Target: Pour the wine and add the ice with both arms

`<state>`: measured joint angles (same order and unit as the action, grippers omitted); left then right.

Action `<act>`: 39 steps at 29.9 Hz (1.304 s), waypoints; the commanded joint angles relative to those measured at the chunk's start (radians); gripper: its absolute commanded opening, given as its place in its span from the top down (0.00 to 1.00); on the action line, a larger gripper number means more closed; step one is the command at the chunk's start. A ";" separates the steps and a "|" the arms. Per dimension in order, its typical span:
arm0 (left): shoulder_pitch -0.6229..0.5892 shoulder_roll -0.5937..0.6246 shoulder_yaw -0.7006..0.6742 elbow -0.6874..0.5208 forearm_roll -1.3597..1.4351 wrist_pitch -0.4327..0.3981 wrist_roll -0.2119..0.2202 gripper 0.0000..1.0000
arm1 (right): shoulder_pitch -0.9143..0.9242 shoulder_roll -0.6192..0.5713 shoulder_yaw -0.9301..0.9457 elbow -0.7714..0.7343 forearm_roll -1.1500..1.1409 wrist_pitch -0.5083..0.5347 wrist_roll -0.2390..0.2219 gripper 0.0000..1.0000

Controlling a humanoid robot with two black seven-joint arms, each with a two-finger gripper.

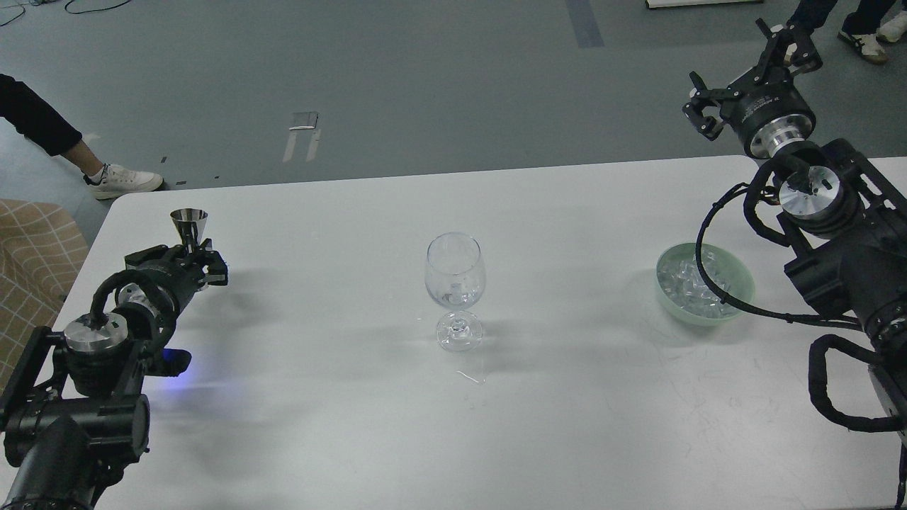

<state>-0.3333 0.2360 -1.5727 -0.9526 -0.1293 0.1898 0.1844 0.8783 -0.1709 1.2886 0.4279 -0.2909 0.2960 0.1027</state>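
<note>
A clear wine glass (455,280) stands upright in the middle of the white table (538,397). A pale green bowl (737,282) at the right holds the ice (691,285), a heap of small clear cubes. My left gripper (190,262) is shut on the stem of a small silver measuring cup (189,224), held upright low over the table's left part. My right gripper (747,78) is open and empty, raised past the table's far right edge, well above and behind the bowl.
A black cable (708,283) from my right arm hangs across the bowl's right side. A person's leg and white shoe (124,180) are on the floor beyond the far left corner. Other feet (861,32) are at the top right.
</note>
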 commanded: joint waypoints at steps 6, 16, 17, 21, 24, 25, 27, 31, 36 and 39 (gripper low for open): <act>0.000 -0.030 0.002 0.009 -0.001 -0.023 -0.010 1.00 | 0.001 -0.001 0.000 0.000 0.001 0.000 -0.001 0.00; -0.007 -0.030 0.002 0.080 0.000 -0.078 -0.010 1.00 | -0.004 -0.001 -0.002 0.000 -0.001 0.000 0.000 0.00; -0.007 -0.030 0.002 0.080 0.000 -0.079 -0.010 1.00 | -0.004 -0.001 -0.002 0.000 -0.001 0.000 0.000 0.00; -0.010 -0.030 0.002 0.080 0.000 -0.079 -0.010 1.00 | -0.002 -0.001 -0.002 0.000 -0.001 0.000 0.000 0.00; -0.012 -0.030 0.002 0.081 0.000 -0.079 -0.010 1.00 | -0.002 -0.001 -0.002 0.000 -0.001 0.000 0.000 0.00; -0.010 -0.030 0.002 0.081 0.002 -0.079 -0.010 1.00 | -0.004 -0.001 -0.002 0.000 -0.001 0.000 0.000 0.00; -0.010 -0.030 0.002 0.081 0.002 -0.079 -0.010 1.00 | -0.004 -0.001 -0.002 0.000 -0.001 0.000 0.000 0.00; -0.007 -0.032 0.002 0.081 0.005 -0.079 -0.010 1.00 | -0.005 -0.001 -0.002 0.000 -0.001 0.000 -0.001 0.00; -0.009 -0.034 0.003 0.083 0.007 -0.079 -0.011 0.97 | -0.005 -0.001 -0.002 0.000 -0.001 0.000 -0.001 0.00; -0.007 -0.035 0.003 0.084 0.010 -0.081 -0.011 0.97 | -0.005 -0.001 -0.002 0.000 -0.001 0.000 -0.001 0.00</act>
<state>-0.3415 0.2020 -1.5695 -0.8701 -0.1223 0.1100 0.1735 0.8729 -0.1720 1.2870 0.4279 -0.2915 0.2960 0.1012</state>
